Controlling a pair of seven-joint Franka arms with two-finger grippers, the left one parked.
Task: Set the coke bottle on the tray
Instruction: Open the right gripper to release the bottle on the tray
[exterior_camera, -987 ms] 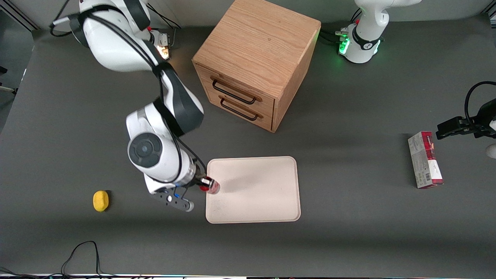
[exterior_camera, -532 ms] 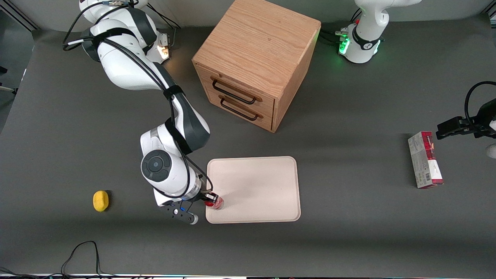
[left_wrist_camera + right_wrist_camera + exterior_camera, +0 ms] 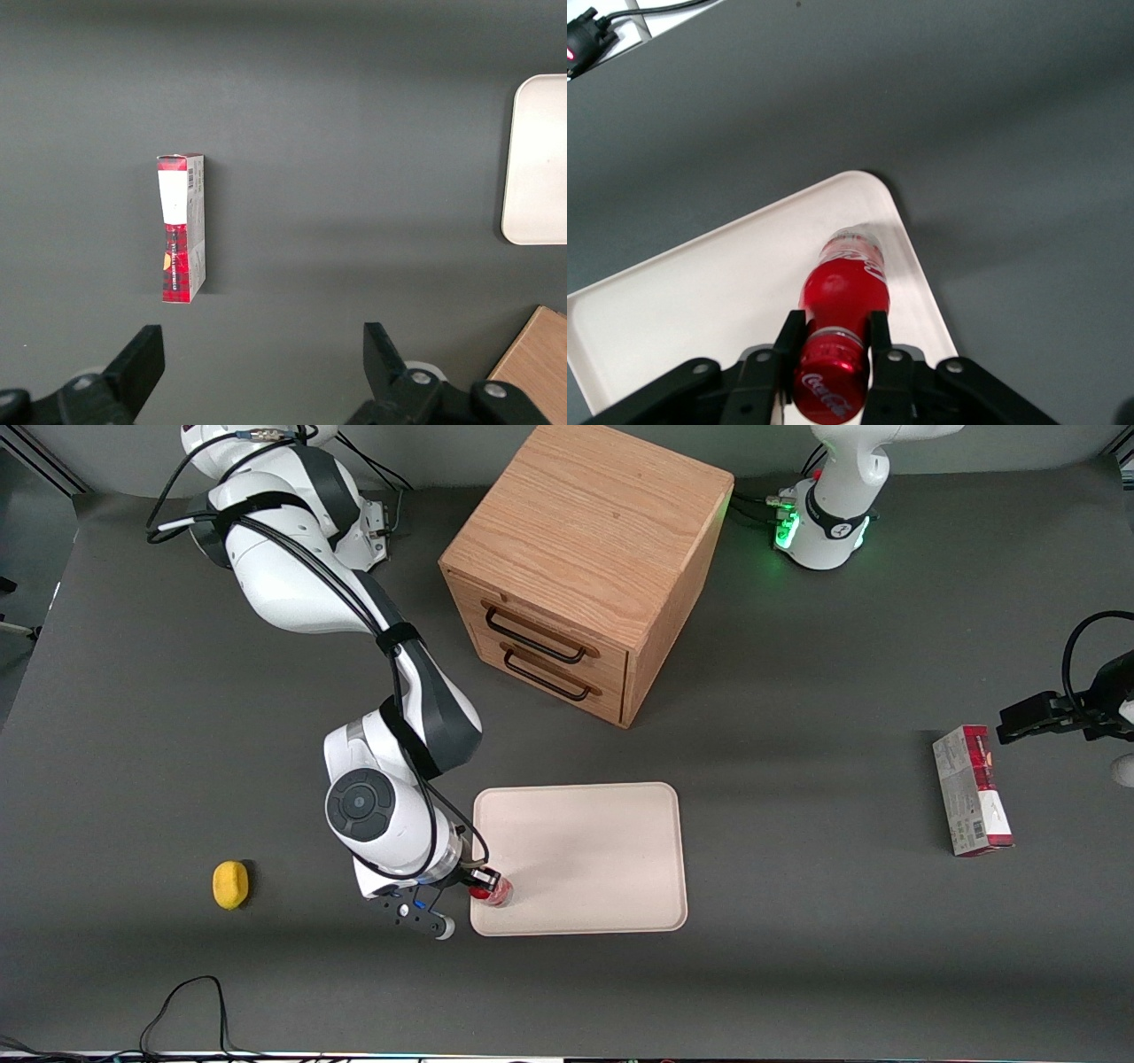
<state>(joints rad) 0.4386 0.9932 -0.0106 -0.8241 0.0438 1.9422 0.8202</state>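
Bottle first: your small clear plastic coke bottle with red cap and red label (image 3: pixel 490 887) stands low in the front frame, a little left of centre, on the corner of the large cream-white rectangular tray with rounded corners and a low rim (image 3: pixel 585 850). That corner is the one nearest the front camera at the working arm's end. In the right wrist view the coke bottle (image 3: pixel 842 323) sits over the tray's (image 3: pixel 700 301) pale surface close to a rounded corner, and whether its base touches the tray you cannot tell.

Your right arm's black two-finger gripper (image 3: pixel 474 879) is at the tray's edge, its fingers pinching the bottle. The right wrist view shows the gripper (image 3: pixel 833 350) with one dark finger pressed on each side of the bottle's red cap.

Above the tray in the front frame, upper centre, stands a wooden cabinet with two drawers and dark handles (image 3: pixel 580 567). A small yellow lemon-like object (image 3: pixel 230 884) lies at lower left on the grey table (image 3: pixel 797 957). A red-and-white rectangular carton (image 3: pixel 972 790) lies at the right edge, toward the parked arm's end; the left wrist view shows the carton (image 3: pixel 182 227) lying flat.
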